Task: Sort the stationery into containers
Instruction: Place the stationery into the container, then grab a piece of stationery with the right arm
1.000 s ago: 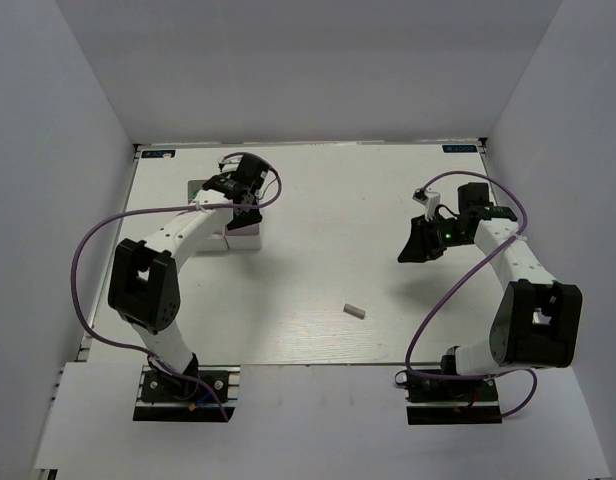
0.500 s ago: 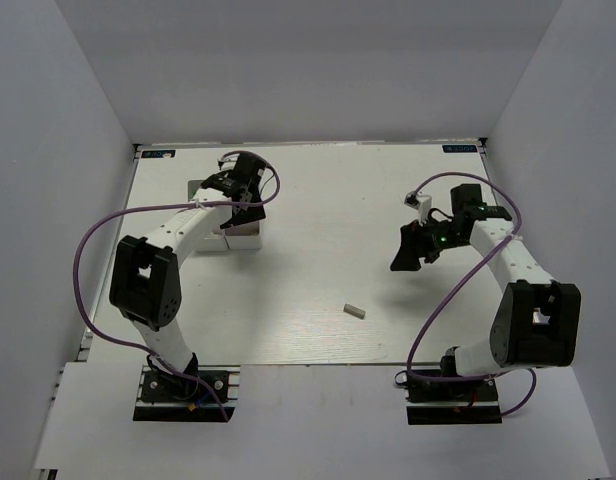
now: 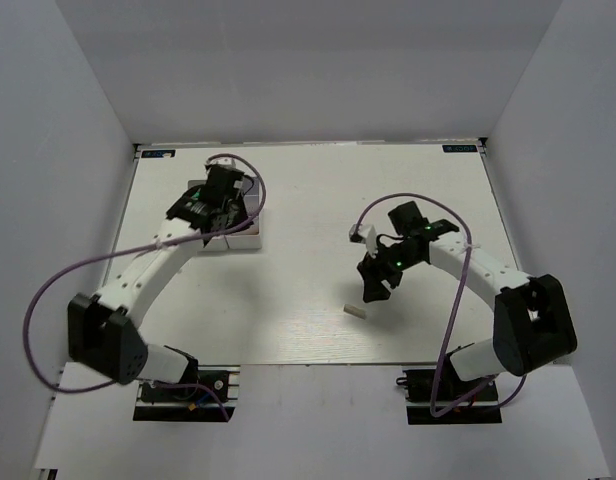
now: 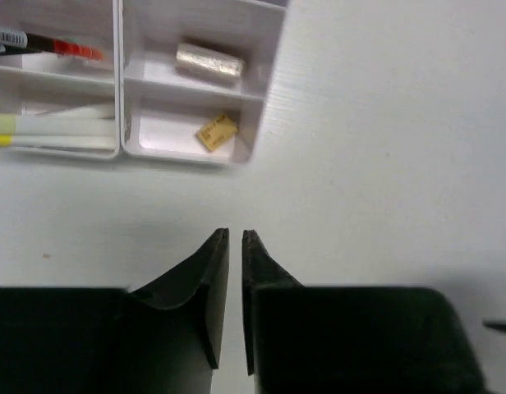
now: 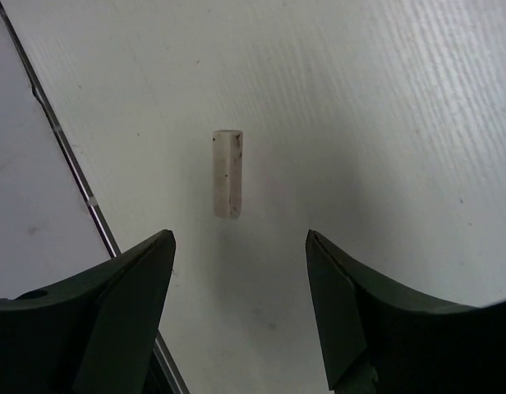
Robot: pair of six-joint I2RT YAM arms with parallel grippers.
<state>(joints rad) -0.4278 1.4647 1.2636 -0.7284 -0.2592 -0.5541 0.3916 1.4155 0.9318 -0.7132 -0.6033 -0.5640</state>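
A small white eraser block (image 3: 356, 311) lies alone on the table near the front edge. My right gripper (image 3: 374, 286) hovers just behind it, open and empty. In the right wrist view the eraser (image 5: 227, 173) lies lengthwise ahead of the open gripper (image 5: 241, 238). The white divided tray (image 3: 246, 238) sits at the back left. My left gripper (image 3: 226, 200) is above it, shut and empty. The left wrist view shows the gripper (image 4: 235, 234), the tray (image 4: 268, 78), a red pen (image 4: 60, 47), white yellow-tipped sticks (image 4: 64, 131), a grey-tan eraser block (image 4: 208, 60) and a small tan piece (image 4: 217, 132).
White walls enclose the table on the left, back and right. A dark seam marking the table's front edge (image 5: 64, 148) runs just left of the eraser in the right wrist view. Purple cables loop from both arms.
My right gripper has swung left and toward the front, from the right side to just behind the eraser. My left arm has shifted left and drawn back, its gripper still over the tray.
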